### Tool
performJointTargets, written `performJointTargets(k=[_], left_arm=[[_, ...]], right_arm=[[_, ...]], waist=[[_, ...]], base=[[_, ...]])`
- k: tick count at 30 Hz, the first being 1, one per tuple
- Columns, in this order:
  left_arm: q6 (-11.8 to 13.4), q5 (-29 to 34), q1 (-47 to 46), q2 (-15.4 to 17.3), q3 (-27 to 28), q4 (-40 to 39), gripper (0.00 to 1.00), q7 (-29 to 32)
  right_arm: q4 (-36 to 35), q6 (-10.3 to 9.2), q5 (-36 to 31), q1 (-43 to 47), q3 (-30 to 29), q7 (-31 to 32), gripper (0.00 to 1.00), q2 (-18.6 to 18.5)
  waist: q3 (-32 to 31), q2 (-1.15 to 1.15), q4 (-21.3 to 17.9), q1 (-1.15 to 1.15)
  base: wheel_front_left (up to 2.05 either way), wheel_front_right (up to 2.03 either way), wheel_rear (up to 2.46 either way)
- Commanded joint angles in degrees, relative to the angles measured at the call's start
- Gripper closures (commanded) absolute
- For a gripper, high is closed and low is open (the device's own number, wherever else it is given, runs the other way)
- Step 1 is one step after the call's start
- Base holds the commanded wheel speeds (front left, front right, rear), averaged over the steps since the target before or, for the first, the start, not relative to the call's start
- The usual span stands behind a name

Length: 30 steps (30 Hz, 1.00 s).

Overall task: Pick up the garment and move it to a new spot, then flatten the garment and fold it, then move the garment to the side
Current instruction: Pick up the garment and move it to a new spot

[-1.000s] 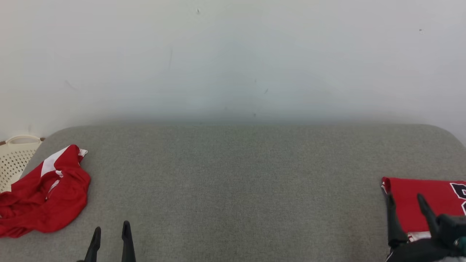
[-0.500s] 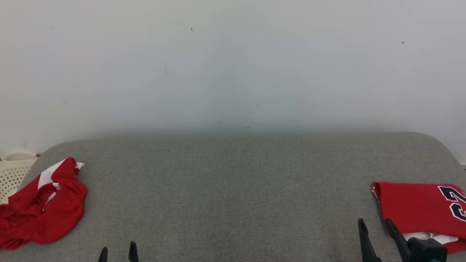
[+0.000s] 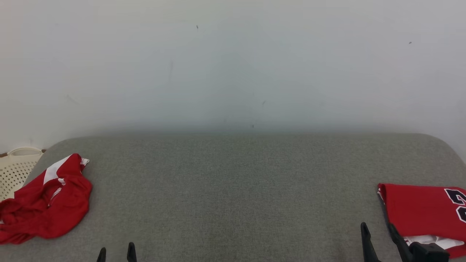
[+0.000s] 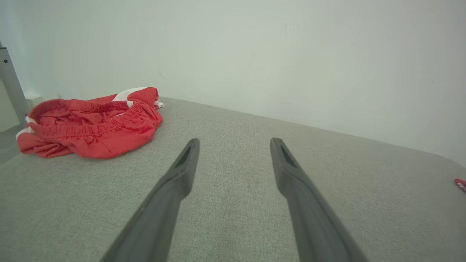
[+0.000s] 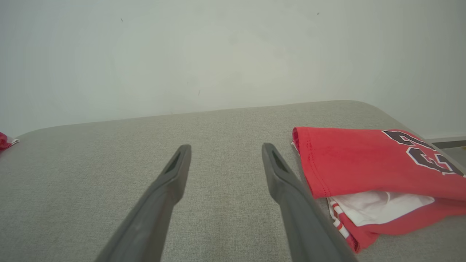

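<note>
A crumpled red garment point(image 3: 45, 203) with white stripes lies at the left end of the grey padded surface point(image 3: 233, 189); the left wrist view shows it point(image 4: 91, 123) ahead and to the left of my fingers. A folded red jersey point(image 3: 422, 214) with dark numbers rests flat at the right end, also seen in the right wrist view point(image 5: 364, 163). My left gripper point(image 3: 116, 251) point(image 4: 235, 142) is open and empty, low near the front edge, well right of the crumpled garment. My right gripper point(image 3: 377, 227) point(image 5: 226, 147) is open and empty, just left of the folded jersey's edge.
A cream perforated basket point(image 3: 16, 167) stands off the surface's far left corner. A plain white wall point(image 3: 233, 65) runs behind the surface. A grey post point(image 4: 11, 83) rises at the left in the left wrist view.
My right gripper has drawn back off the folded jersey, down and to the left. My left gripper has sunk lower in view. The head camera has shifted slightly upward.
</note>
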Motion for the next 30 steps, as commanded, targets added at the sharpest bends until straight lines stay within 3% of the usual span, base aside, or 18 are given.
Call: performJointTargets(k=[1, 7, 17, 22, 30], left_arm=[[0.0, 0.5, -0.6, 0.0, 0.3, 0.2, 0.00, -0.2], [0.1, 1.4, -0.4, 0.3, 0.1, -0.7, 0.00, -0.2], [-0.9, 1.0, 0.1, 3.6, 1.9, -0.8, 0.00, -0.1], [0.2, 0.9, 1.3, 4.5, 2.9, -3.0, 0.00, 0.1], [3.1, 1.1, 3.6, 3.4, 5.7, -7.4, 0.00, -0.2]], right_arm=[[0.3, -0.14, 0.3, -0.2, -0.1, -0.5, 0.00, 0.0], [1.0, -0.14, 1.1, 0.2, 1.0, -1.3, 0.00, 0.1], [2.2, -0.14, 4.4, 0.8, 4.3, -3.5, 0.00, 0.1], [2.5, -0.14, 4.1, -0.7, 6.5, -3.8, 0.00, 0.1], [3.5, -0.14, 3.7, -5.9, 10.4, -3.5, 0.00, 0.0]], waist=[[-0.1, 0.00, 0.7, 0.00], [-0.4, 0.00, 4.7, 0.00], [-0.5, 0.00, 16.5, 0.00], [1.0, 0.00, 21.7, 0.00], [4.5, 0.00, 25.0, 0.00]], base=[[0.00, 0.00, 0.00], [0.00, 0.00, 0.00], [0.00, 0.00, 0.00], [0.00, 0.00, 0.00], [0.00, 0.00, 0.00]])
